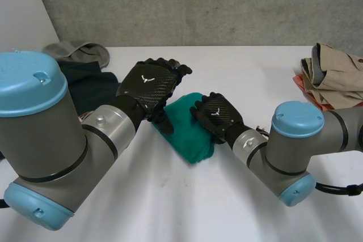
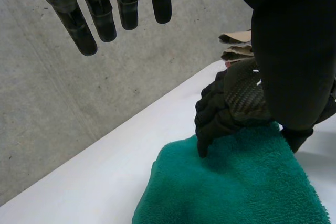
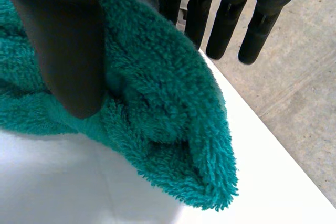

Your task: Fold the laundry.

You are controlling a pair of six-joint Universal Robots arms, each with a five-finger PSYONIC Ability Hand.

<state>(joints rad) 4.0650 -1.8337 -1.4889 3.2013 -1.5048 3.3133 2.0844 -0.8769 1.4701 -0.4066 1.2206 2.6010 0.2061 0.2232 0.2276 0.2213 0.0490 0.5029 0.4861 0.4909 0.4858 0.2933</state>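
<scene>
Markings: a small white emblem (image 1: 146,77) is carried on the back of each hand, too small to read. The green terry towel (image 1: 190,131) is folded mid-worktop (image 1: 187,208), with bare surface left between it and the near edge. A beige garment stack (image 1: 334,75) is parked at the right edge, and a dark garment (image 1: 85,86) and a grey-green garment (image 1: 79,52) at the left. Both lots are well apart from the towel. On top of the towel the right hand (image 1: 216,114) is set, with fingers bent down into the pile, thumb against the fold, and cloth pinched between them. Over the towel's left end the left hand (image 1: 148,86) is held, fingers straight and spread, thumb tip at the towel's edge.
</scene>
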